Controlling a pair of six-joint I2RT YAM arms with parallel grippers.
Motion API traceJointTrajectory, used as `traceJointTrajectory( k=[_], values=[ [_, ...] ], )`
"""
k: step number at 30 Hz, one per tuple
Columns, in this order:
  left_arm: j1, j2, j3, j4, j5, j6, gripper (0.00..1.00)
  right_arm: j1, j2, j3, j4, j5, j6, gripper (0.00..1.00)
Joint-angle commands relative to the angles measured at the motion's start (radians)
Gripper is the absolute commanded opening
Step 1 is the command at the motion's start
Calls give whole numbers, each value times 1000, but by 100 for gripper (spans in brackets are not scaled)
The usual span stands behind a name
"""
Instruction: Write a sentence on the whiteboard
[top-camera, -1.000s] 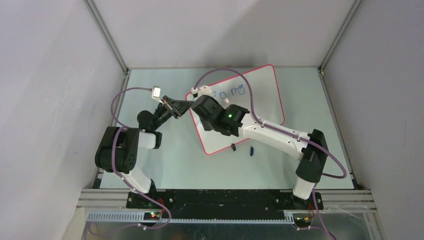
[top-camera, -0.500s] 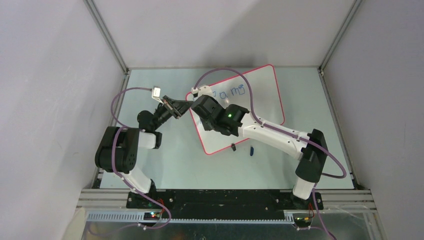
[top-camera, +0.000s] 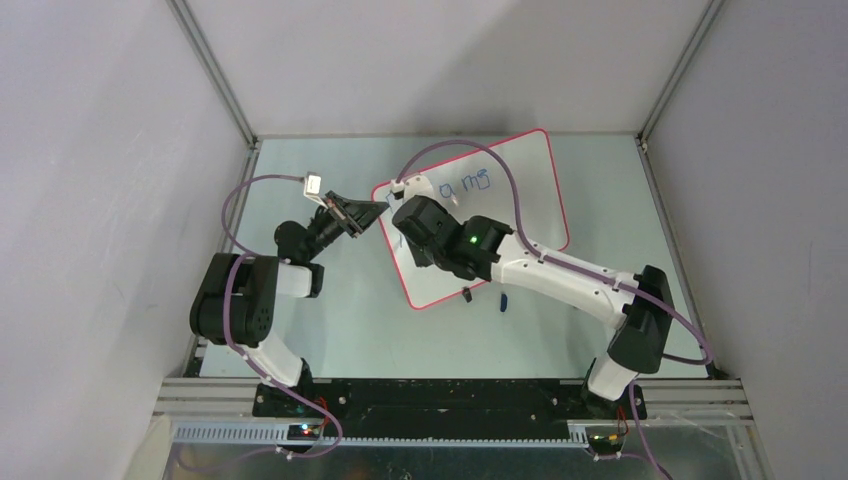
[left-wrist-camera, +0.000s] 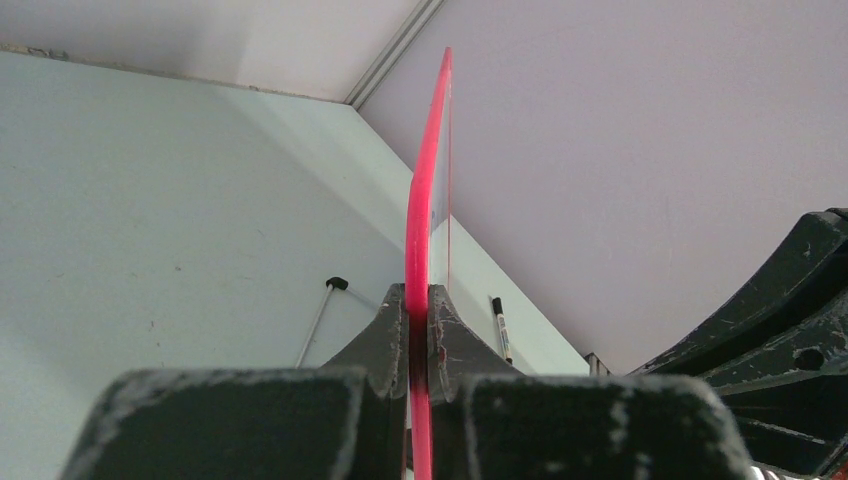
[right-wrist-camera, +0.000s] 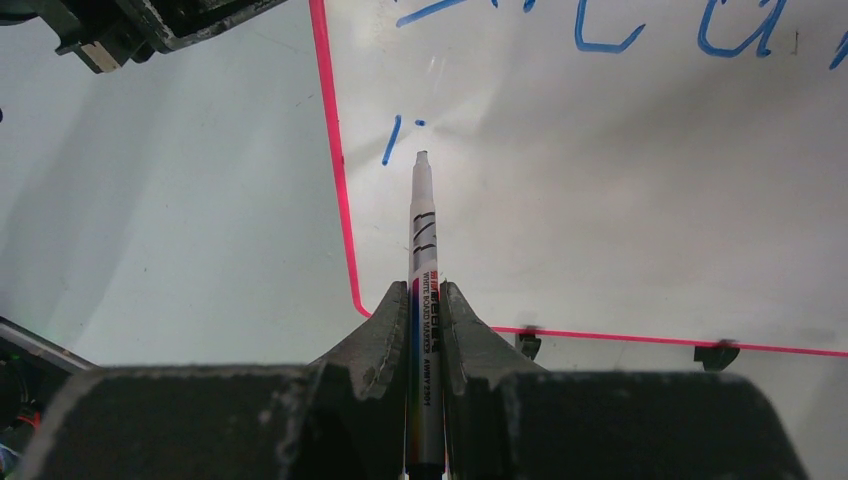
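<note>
Right gripper (right-wrist-camera: 425, 292) w/ marker (right-wrist-camera: 421, 220) shifted right (left gripper (left-wrist-camera: 417, 300) clamps whiteboard (right-wrist-camera: 600, 200)).

Shiny white whiteboard (top-camera: 530, 195) with a thin red-pink rim and small black clip feet (right-wrist-camera: 717, 353). Wobbly blue letters for the sentence (top-camera: 466, 182). White marker (right-wrist-camera: 424, 250) with black marks and a rainbow stripe down its side. Dark grey fingers (right-wrist-camera: 375, 345) with pale scuffs. Pale green desk (top-camera: 330, 330). Purple cables (top-camera: 225, 215). Tiny green light (top-camera: 472, 240) on the white and black right arm (top-camera: 560, 278).

The pale table (top-camera: 300, 330) bears the whiteboard (top-camera: 525, 195); a small blue thing (top-camera: 503, 300), perhaps a cap, lies beside.
</note>
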Motion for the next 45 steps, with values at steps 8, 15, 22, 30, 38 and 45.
traceJointTrajectory(
  k=[8, 15, 22, 30, 38, 45],
  values=[
    [-14, -30, -14, 51, 19, 68, 0, 3, 1, 19, 32, 10, 1, 0],
    [-14, -30, -14, 51, 19, 69, 0, -4, 32, 39, 31, -1, 0, 0],
    [-15, -31, -15, 51, 19, 69, 0, -7, 44, 48, 31, -3, -2, 0],
    [-14, -30, -14, 51, 19, 69, 0, -10, 42, 53, 34, -1, -5, 0],
    [-14, -31, -14, 52, 19, 69, 0, -18, 51, 60, 31, -7, -7, 0],
    [-15, -30, -13, 51, 19, 69, 0, -17, 58, 51, 17, -14, 3, 0]
  ],
)
